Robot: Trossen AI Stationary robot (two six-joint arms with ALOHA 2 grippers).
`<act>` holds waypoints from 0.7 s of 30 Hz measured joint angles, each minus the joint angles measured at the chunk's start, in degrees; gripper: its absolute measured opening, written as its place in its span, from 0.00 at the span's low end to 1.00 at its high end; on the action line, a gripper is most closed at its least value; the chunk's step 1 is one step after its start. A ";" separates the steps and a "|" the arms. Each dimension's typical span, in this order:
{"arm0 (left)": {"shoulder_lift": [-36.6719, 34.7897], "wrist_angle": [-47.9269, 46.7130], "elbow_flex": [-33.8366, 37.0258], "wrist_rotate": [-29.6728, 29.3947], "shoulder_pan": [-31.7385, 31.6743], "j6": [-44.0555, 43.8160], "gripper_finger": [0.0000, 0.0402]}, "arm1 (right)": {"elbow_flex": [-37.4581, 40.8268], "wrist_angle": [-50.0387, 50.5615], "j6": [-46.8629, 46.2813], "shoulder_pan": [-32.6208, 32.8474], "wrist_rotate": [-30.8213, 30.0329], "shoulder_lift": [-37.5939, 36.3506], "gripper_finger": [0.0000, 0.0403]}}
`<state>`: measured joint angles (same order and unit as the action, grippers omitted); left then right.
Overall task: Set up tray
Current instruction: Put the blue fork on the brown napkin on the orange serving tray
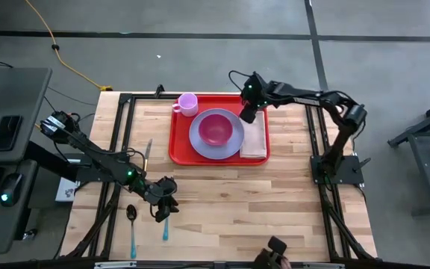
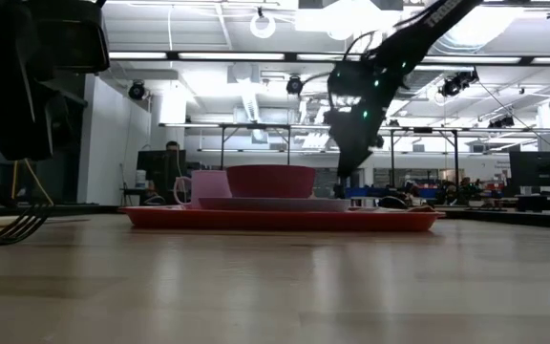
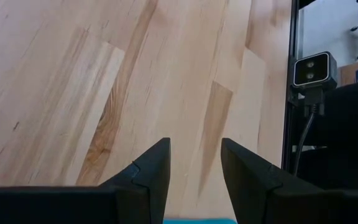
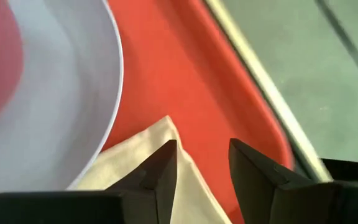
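The red tray (image 1: 181, 152) (image 2: 285, 220) lies at the table's far middle. On it sit a lavender plate (image 1: 200, 146) with a pink bowl (image 1: 216, 128), a pink cup (image 1: 188, 103) at the far left corner, and a tan napkin (image 1: 254, 140) (image 4: 129, 162) right of the plate. My right gripper (image 1: 248, 116) (image 4: 202, 155) is open, just above the napkin's far corner. My left gripper (image 1: 161, 213) (image 3: 194, 155) is open, low over the near-left table. A blue-handled utensil (image 1: 165, 228) (image 3: 197, 221) shows between its fingers; I cannot tell whether they touch it.
A spoon with a blue handle (image 1: 131, 220) lies left of the left gripper. A knife (image 1: 147, 153) lies left of the tray. Bare wood stretches right of the left gripper and in front of the tray. A small camera (image 3: 312, 71) stands at the table's near edge.
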<state>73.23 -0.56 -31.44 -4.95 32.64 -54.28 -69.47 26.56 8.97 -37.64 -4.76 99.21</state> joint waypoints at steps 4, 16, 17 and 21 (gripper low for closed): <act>0.00 0.02 0.00 0.86 0.00 0.10 0.43 | 0.00 2.27 -1.33 1.02 -1.34 -5.00 0.31; 0.00 1.04 0.00 6.47 0.02 0.42 0.43 | 0.00 11.32 -6.58 7.16 -2.35 -20.29 0.31; 0.00 1.12 0.00 6.67 0.02 0.42 0.43 | 0.00 12.48 -7.17 7.76 -2.37 -21.48 0.31; 0.00 1.88 0.00 7.12 0.04 1.76 0.43 | 0.00 18.31 -11.00 10.69 -2.48 -25.90 0.31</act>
<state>73.23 1.32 -31.44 2.16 32.69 -52.52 -69.47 44.87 -2.03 -26.95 -7.24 73.32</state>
